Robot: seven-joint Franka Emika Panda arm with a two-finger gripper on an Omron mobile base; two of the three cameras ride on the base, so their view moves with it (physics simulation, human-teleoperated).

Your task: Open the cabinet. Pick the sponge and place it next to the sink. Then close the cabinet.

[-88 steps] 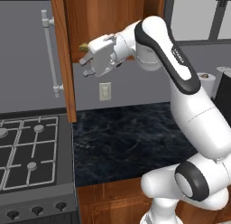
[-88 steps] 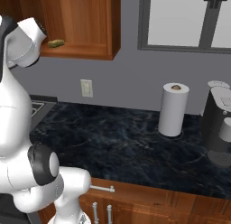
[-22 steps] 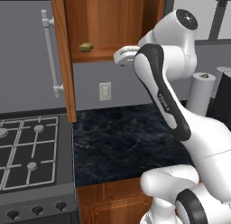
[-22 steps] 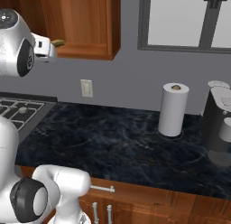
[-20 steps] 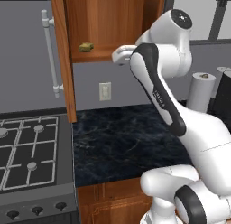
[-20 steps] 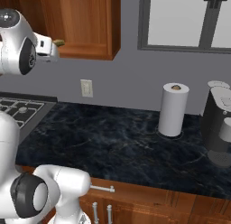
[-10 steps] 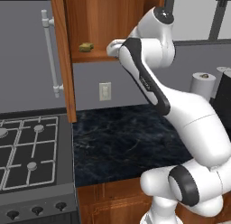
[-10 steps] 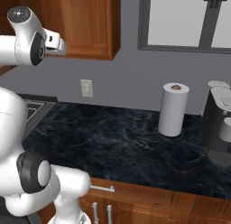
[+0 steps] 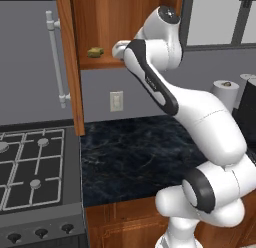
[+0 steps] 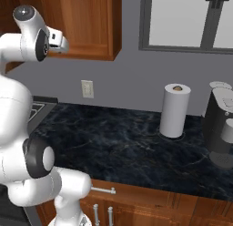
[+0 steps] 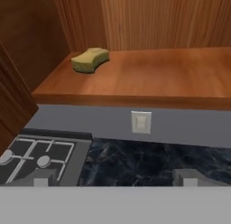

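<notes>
small yellow notched sponge [image 11: 90, 59] looks light and squashy; i'd pinch its narrow waist. my tool [image 11: 113, 179] is spread wide, empty.

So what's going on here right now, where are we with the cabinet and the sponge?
The reddish-brown wooden cabinet stands open, its door with the long silver bar handle swung out to the left. The small yellow sponge lies on the cabinet floor towards the left, untouched. The white arm is raised with its hand in front of the opening, and the gripper is apart from the sponge with its fingertips spread and nothing between them. The pick is not yet done.
</notes>
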